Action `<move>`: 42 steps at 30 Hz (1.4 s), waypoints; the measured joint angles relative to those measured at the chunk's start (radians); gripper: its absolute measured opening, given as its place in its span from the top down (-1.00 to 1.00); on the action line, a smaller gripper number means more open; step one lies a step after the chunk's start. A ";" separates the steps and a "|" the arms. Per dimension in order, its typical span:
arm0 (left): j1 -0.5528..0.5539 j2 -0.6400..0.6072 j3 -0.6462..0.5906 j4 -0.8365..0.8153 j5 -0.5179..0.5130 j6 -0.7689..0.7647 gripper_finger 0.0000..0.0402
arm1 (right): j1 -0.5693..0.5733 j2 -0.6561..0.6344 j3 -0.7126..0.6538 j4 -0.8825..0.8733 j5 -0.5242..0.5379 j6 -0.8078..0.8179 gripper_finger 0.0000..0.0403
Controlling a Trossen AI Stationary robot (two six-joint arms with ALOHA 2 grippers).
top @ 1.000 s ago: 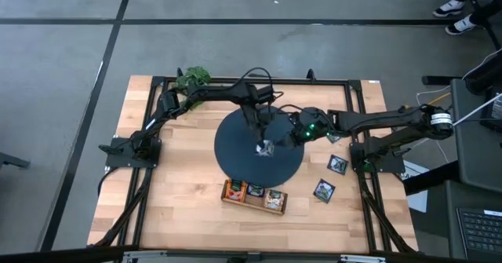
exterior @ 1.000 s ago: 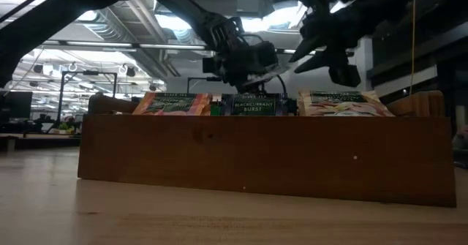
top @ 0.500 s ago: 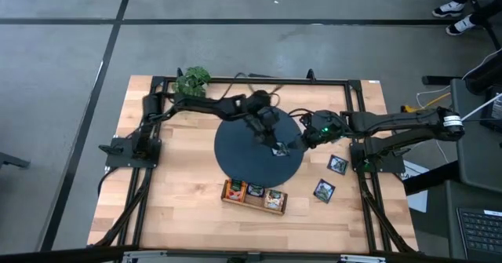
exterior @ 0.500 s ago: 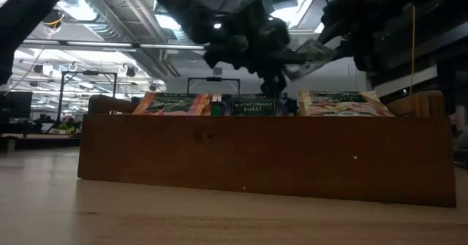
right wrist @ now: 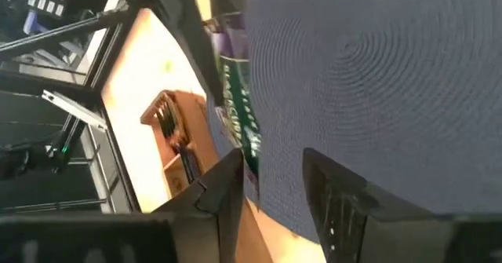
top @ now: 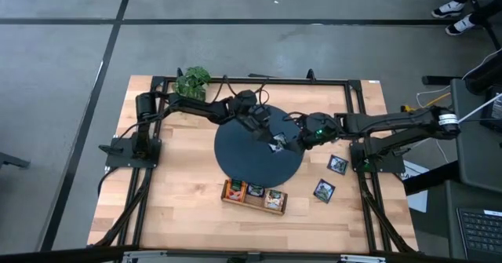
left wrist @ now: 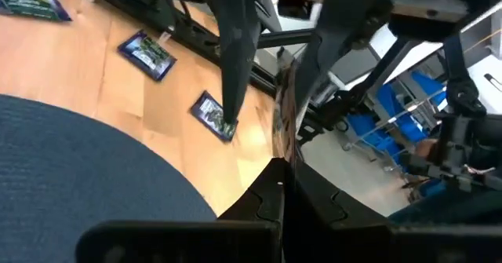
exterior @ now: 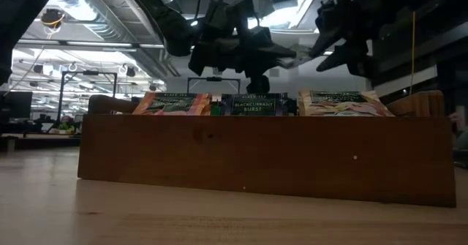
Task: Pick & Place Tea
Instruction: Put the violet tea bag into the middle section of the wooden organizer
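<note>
Over the right part of the round dark mat (top: 247, 159), the two grippers meet above the bench (top: 180, 192). The left gripper (top: 276, 140) is pinched tight on a single tea sachet (right wrist: 239, 126), which hangs edge-on between its fingertips; the right wrist view shows that sachet as dark with green and purple print, its lettering too skewed to read. The right gripper (top: 292, 137) sits just beside it with its fingers parted around the sachet's lower edge, and whether they touch it cannot be told. The long brown compartment tray (top: 253, 195) lies at the mat's near edge and holds three groups of sachets standing upright: an orange one (exterior: 172, 104), a dark one (exterior: 253, 105) whose front reads "BLACKCURRANT BURST", and a pale one (exterior: 338, 103) whose print is too small to read. Three more dark sachets lie flat on the bare wood to the right of the mat, one (top: 337, 164) near the right arm's base, one nearer the front and one mostly hidden under that arm in the high view, well apart from the tray; they also show in the left wrist view. A green leafy plant (top: 192, 79) stands at the far left corner of the bench.
</note>
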 joint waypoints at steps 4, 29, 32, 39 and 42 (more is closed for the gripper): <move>0.002 0.001 0.000 -0.005 0.003 -0.005 0.98 | 0.000 0.012 0.000 0.021 0.026 -0.008 0.33; 0.030 0.001 0.000 -0.185 0.144 0.110 0.84 | 0.012 0.009 0.000 0.106 -0.077 0.020 0.98; 0.044 0.002 0.000 -0.252 0.205 0.151 0.84 | 0.030 0.009 0.000 0.111 -0.110 0.053 0.98; 0.055 -0.001 0.000 -0.326 0.161 0.236 0.84 | 0.067 0.018 0.000 0.136 -0.195 0.097 0.99; 0.031 -0.040 -0.024 -0.311 0.038 0.272 0.84 | 0.081 0.040 0.017 0.149 -0.226 0.106 0.99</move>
